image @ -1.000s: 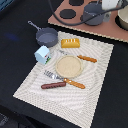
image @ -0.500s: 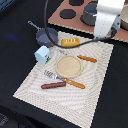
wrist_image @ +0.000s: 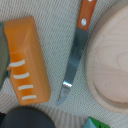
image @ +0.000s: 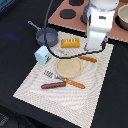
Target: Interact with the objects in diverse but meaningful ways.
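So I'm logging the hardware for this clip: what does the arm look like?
The arm is white and glossy, built of chunky rounded segments with a darker grey band at the joint. A black cable curves from the top of the exterior view down beside it. The gripper is visible only in the exterior view.

The white arm (image: 98,24) is seen in the exterior view, held nearly upright, with its wrist section directed straight down. A dark cable is carried in a loop from its upper part. The tool (image: 93,48) is lowered at the arm's bottom end, close above the bench. Its fingers are hidden by the wrist body, and none are shown in the wrist view, but the gripper is partly open.
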Controlling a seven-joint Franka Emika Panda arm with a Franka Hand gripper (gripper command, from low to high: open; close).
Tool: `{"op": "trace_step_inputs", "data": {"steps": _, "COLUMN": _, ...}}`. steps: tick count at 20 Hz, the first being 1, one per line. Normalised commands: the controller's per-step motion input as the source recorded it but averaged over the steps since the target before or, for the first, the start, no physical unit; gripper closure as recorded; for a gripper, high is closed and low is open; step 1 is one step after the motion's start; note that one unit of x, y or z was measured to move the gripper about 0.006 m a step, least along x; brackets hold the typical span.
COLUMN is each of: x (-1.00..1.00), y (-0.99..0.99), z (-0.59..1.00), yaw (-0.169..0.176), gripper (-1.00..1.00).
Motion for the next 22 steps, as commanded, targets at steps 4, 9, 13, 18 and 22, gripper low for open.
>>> {"op": "trace_step_inputs", "data": {"steps": 4, "x": -0.75, "y": 0.20, "z": 0.04, "yaw": 0.000, "gripper": -1.00}}
{"op": "trace_step_inputs", "data": {"steps": 9, "x": -0.79, "y": 0.05, "z": -0.13, "yaw": 0.000, "gripper": -1.00}}
{"op": "trace_step_inputs", "data": {"steps": 13, "x": -0.78, "y": -0.01, "z": -0.32, "yaw": 0.000, "gripper": -1.00}}
{"op": "trace_step_inputs", "data": {"steps": 18, "x": -0.82, "y": -0.02, "z": -0.36, "yaw": 0.003, "gripper": -1.00}}
{"op": "trace_step_inputs", "data": {"steps": 22, "x": -0.84, "y": 0.00, "z": -0.34, "yaw": 0.007, "gripper": -1.00}}
